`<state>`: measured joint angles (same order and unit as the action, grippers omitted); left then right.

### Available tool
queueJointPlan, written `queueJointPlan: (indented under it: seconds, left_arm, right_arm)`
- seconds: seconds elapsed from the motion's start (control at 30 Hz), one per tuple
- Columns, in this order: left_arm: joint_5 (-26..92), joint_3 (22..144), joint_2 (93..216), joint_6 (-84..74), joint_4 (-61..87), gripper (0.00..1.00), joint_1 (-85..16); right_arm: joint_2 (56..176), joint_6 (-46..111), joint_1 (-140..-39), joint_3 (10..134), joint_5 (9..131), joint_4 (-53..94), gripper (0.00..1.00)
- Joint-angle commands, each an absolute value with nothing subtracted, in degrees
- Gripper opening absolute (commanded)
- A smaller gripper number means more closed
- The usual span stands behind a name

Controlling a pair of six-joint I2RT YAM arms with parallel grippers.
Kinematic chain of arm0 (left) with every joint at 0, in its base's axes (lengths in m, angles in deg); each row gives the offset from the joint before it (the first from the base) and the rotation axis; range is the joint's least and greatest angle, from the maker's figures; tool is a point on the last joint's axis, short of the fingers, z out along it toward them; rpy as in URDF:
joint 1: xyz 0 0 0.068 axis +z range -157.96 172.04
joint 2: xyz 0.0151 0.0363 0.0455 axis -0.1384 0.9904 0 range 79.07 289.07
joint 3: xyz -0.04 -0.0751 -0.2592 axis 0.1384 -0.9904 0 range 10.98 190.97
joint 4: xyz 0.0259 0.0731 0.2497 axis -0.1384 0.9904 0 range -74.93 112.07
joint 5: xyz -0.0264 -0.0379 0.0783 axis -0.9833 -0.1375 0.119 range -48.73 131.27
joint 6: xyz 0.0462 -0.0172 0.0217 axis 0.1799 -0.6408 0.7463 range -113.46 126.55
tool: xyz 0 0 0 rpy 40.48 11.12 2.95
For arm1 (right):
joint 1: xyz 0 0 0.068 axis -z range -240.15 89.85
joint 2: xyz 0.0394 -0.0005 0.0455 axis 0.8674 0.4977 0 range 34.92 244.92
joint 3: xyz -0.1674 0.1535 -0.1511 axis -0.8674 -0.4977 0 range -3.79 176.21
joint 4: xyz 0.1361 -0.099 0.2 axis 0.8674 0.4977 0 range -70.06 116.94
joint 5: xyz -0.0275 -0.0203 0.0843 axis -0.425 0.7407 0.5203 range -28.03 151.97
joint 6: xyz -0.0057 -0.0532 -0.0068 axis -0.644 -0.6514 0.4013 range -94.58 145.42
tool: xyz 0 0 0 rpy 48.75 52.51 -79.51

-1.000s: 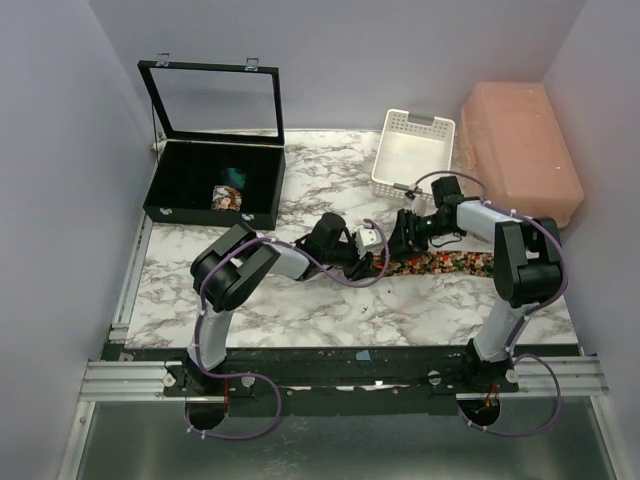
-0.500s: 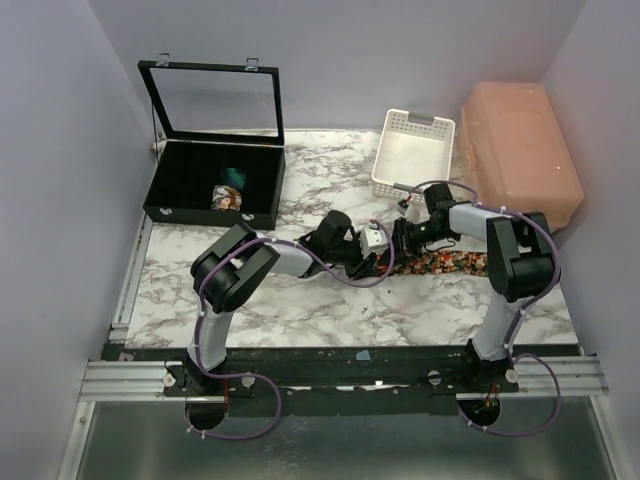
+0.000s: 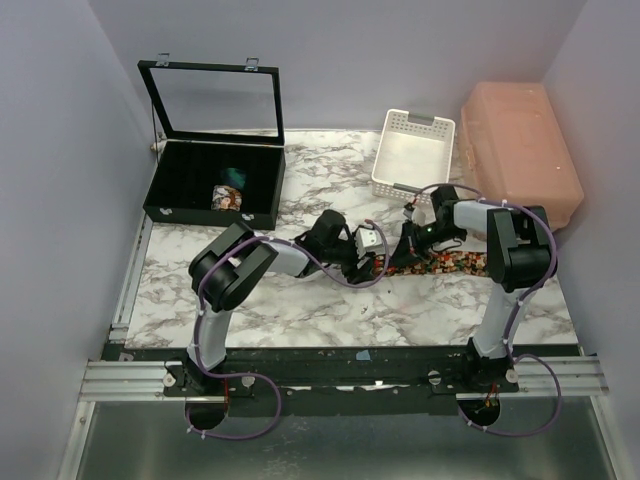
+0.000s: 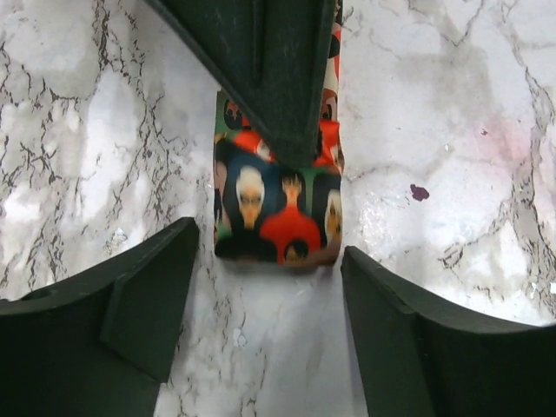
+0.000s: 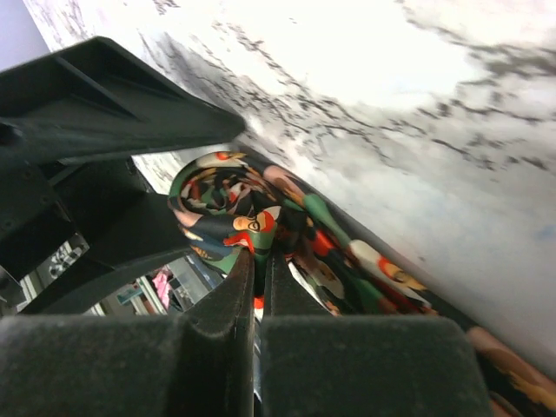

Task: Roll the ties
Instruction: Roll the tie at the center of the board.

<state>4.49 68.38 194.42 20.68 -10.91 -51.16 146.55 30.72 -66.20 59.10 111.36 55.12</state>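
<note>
A dark tie (image 3: 455,263) printed with red, orange and green faces lies flat on the marble table, its left end partly rolled (image 5: 228,201). My right gripper (image 5: 261,261) is shut, pinching the fabric at the roll's core. In the left wrist view its dark fingers (image 4: 274,78) come down onto the tie's rolled end (image 4: 278,213). My left gripper (image 4: 271,261) stands open just short of that end, one finger (image 4: 130,300) on each side, touching nothing. In the top view both grippers meet mid-table, the left gripper (image 3: 376,260) beside the right gripper (image 3: 405,252).
An open black box (image 3: 210,185) at the back left holds a rolled printed tie (image 3: 226,197) and a teal one (image 3: 235,176). A white slotted basket (image 3: 412,152) and a pink lidded container (image 3: 520,160) stand at the back right.
My left gripper has opened and let go of the tie's rolled end. My right gripper has shut on the fabric at the roll, and its arm has shifted slightly.
</note>
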Motion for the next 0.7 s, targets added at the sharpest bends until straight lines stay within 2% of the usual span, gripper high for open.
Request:
queueJointPlan:
  seconds: [0.0,0.33,0.43,0.53,0.6,0.67]
  left_arm:
    - [1.9,63.7,193.0,20.9,-13.3,0.75,-50.5]
    - [-0.4,67.1,196.0,19.6,-19.6,0.89,-50.8]
    - [-0.3,68.8,197.5,18.9,-21.1,0.91,-51.8]
    - [1.1,70.3,198.7,19.1,-21.0,0.89,-53.0]
    - [1.6,71.1,199.3,19.2,-20.2,0.84,-53.5]
    - [2.2,72.3,199.5,19.8,-16.7,0.75,-53.7]
  right_arm:
    - [151.0,24.3,-64.1,58.9,99.0,56.2,0.0]
    - [155.2,23.3,-62.7,61.7,95.1,58.1,0.0]
    - [156.2,22.8,-62.9,61.8,96.5,58.5,0.01]
    - [155.7,22.5,-63.8,61.1,98.4,57.9,0.01]
    - [155.4,22.9,-64.5,60.7,99.8,57.3,0.01]
    - [155.2,23.6,-65.3,60.4,100.7,56.7,0.01]
